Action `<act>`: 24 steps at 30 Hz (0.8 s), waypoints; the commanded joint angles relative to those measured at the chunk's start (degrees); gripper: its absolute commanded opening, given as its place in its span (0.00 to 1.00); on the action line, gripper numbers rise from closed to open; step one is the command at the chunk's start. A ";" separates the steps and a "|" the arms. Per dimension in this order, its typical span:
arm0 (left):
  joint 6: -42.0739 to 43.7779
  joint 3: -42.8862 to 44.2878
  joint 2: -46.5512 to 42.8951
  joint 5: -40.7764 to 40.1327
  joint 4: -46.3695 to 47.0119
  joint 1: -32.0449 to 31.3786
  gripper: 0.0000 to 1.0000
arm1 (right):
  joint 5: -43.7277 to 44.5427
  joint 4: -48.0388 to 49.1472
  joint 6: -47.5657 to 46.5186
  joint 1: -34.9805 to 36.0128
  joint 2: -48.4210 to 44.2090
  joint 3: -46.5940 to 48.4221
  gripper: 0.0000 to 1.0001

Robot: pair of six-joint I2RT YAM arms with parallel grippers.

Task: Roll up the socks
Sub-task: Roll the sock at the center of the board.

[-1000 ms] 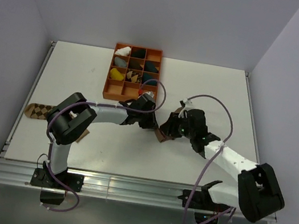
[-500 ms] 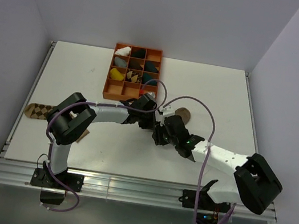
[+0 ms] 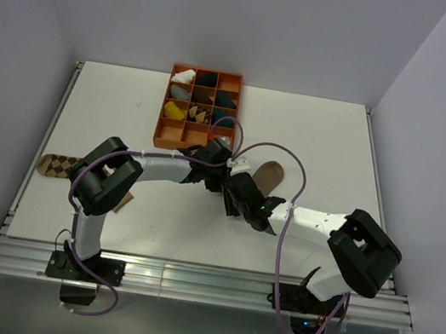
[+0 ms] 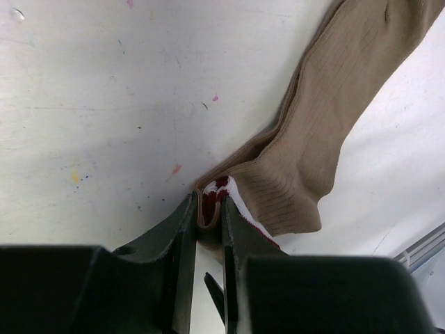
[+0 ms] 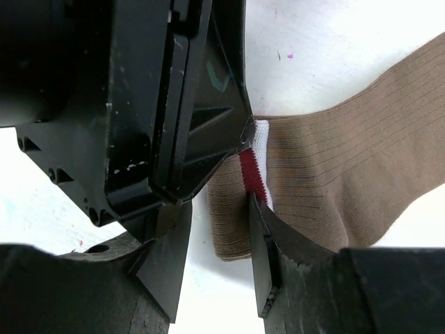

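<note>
Compared with a second ago, the right arm has been swung toward the centre of the top view. Its elbow, then at the far lower right, is now closer in, and the right gripper (image 3: 234, 197) has been brought against the left gripper (image 3: 219, 172). The tan sock (image 3: 267, 173) was bunched and mostly hidden under the right gripper then. It is now laid out flat on the table (image 3: 338, 153), its toe pointing to the upper right.

In the left wrist view the left gripper (image 4: 208, 209) is seen closed to a narrow gap, and the red-and-white cuff of the tan sock (image 4: 334, 104) is pinched between its jaws. In the right wrist view the right gripper (image 5: 219, 209) is held about half open. The folded cuff end of the tan sock (image 5: 334, 174) lies between its jaws. One finger (image 5: 263, 240) lies at the red stripe, and bare table shows between the other finger and the fabric, so no grip is made.

The striped cuff and both sets of jaws are shown only by the wrist views; in the top view they are covered by the arms. Only the top view shows the argyle sock (image 3: 57, 165), lying at the left edge of the table well apart from both grippers, and the orange tray (image 3: 160, 113) of sock bundles at upper centre.
</note>
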 commanded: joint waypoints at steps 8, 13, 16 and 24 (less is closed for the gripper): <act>3.00 -0.62 -0.57 0.47 -5.03 0.19 0.06 | -1.11 -2.72 7.89 -0.01 1.37 -1.67 0.44; 2.47 -1.41 -0.30 1.44 -4.33 0.80 0.06 | -0.94 -3.59 9.83 -0.01 1.36 -2.12 0.43; 2.03 -1.68 -0.22 2.32 -4.07 1.42 0.07 | -0.59 -3.94 10.53 -0.10 2.15 -2.03 0.42; 1.33 -3.35 -1.97 2.32 -2.93 2.30 0.21 | -4.00 -2.63 9.66 -1.68 1.90 -2.46 0.00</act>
